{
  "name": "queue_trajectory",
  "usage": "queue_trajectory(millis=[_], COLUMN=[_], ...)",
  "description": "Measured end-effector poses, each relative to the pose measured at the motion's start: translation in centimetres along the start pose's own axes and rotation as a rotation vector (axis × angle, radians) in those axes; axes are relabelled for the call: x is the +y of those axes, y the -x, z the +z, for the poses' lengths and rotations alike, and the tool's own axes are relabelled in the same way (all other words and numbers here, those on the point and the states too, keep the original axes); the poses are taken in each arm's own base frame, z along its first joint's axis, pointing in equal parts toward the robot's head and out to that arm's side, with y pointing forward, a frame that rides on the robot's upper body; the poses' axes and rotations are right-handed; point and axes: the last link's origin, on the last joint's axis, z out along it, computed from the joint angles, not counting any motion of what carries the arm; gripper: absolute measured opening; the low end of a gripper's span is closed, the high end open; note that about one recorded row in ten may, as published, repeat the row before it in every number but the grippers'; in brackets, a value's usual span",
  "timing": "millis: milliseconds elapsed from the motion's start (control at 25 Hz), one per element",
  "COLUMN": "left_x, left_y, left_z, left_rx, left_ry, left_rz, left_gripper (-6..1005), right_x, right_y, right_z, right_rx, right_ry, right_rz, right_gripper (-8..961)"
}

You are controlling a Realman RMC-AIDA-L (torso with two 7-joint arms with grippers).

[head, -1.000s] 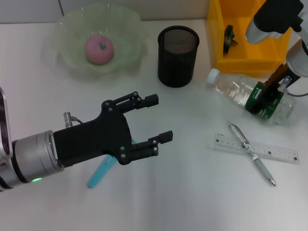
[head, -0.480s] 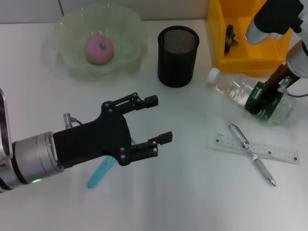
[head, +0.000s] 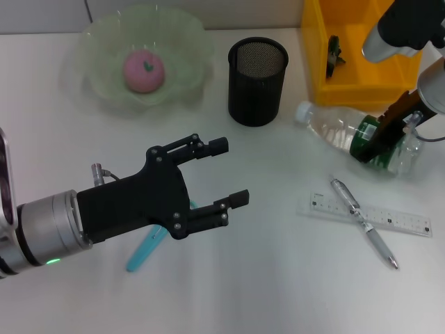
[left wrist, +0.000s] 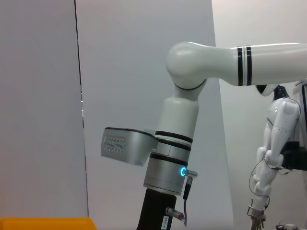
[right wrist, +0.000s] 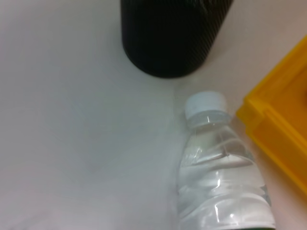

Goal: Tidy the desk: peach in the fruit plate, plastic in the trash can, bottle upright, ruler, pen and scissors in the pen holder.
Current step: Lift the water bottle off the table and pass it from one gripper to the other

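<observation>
**Right gripper on the fallen bottle**

Nearest me, at seven o'clock, my left gripper (head: pixel 233 172) hangs released over the table (head: pixel 278 292), fingers spread on nothing, with the teal-handled scissors (head: pixel 147 250) lying under it. At four o'clock the pen (head: pixel 361 221) lies across the ruler (head: pixel 370 214). Beyond them, at two o'clock, the bottle (head: pixel 348 133) lies on its side, its white cap toward the pen holder (head: pixel 257 80); my right gripper (head: pixel 379 142) sits on the bottle's labelled middle, though whether it is clenched I cannot tell. Farthest off, the peach (head: pixel 143 70) rests in the fruit plate (head: pixel 104 49) at eleven o'clock, and the yellow trash can (head: pixel 316 49) stands at one.
</observation>
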Motion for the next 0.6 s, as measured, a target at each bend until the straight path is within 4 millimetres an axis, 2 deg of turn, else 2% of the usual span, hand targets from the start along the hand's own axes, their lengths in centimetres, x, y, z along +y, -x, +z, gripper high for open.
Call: queue_trajectory(millis=[600], left_x=[-0.14], left_y=[-0.17], left_z=[0.24], left_rx=[0.005], left_ry=[0.009], left_rz=[0.005], left_gripper=[734], right_x=[0.13], right_y=[-0.21], right_z=[-0.05], right_rx=[-0.017], right_ry=[0.007], right_rz=[-0.001], right_gripper=[763])
